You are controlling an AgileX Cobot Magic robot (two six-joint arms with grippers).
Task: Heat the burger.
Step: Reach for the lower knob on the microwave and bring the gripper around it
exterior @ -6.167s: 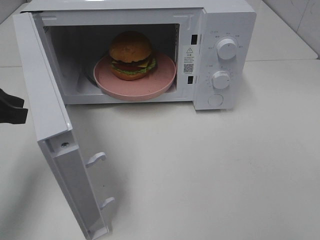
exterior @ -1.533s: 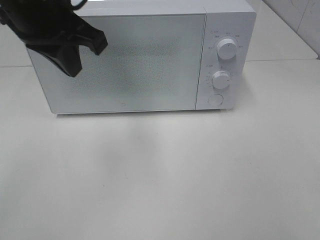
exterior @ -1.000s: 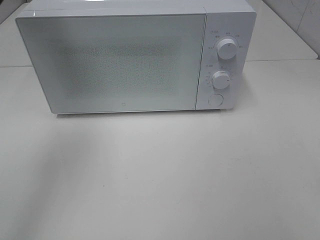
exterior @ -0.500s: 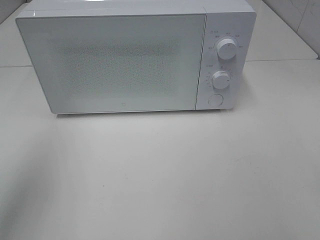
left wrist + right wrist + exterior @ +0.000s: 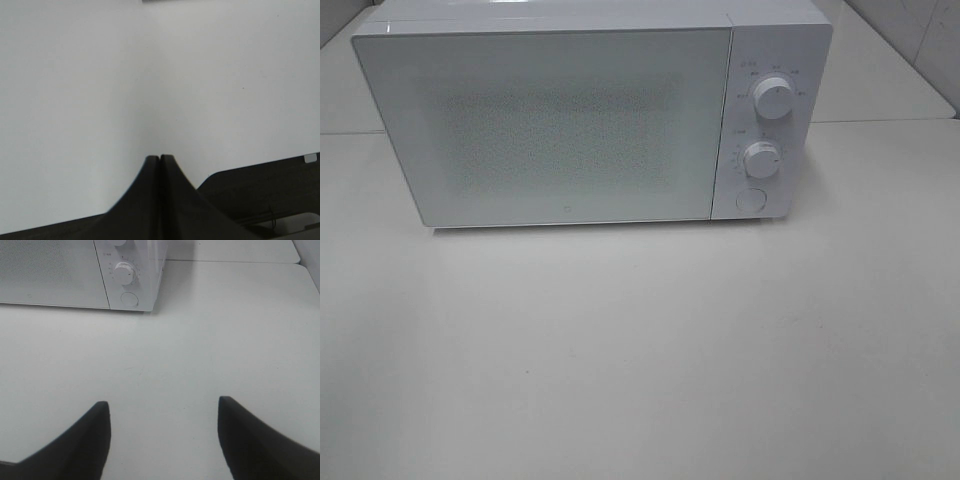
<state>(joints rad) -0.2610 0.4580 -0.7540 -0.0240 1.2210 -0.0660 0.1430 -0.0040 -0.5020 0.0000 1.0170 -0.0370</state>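
In the upper frame I see the microwave (image 5: 570, 120) shut, burger hidden; left end effector (image 5: 160, 158) together, right end effector (image 5: 162, 400) apart.

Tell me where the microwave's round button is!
High view: the round button sits low on the microwave's front, at its right end, just under the lower knob.

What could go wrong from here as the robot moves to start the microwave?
The upper knob and lower knob sit close together above a round button, so the wide-open right gripper might turn or press the wrong control. The burger cannot be seen through the shut microwave door, so overheating could go unnoticed.
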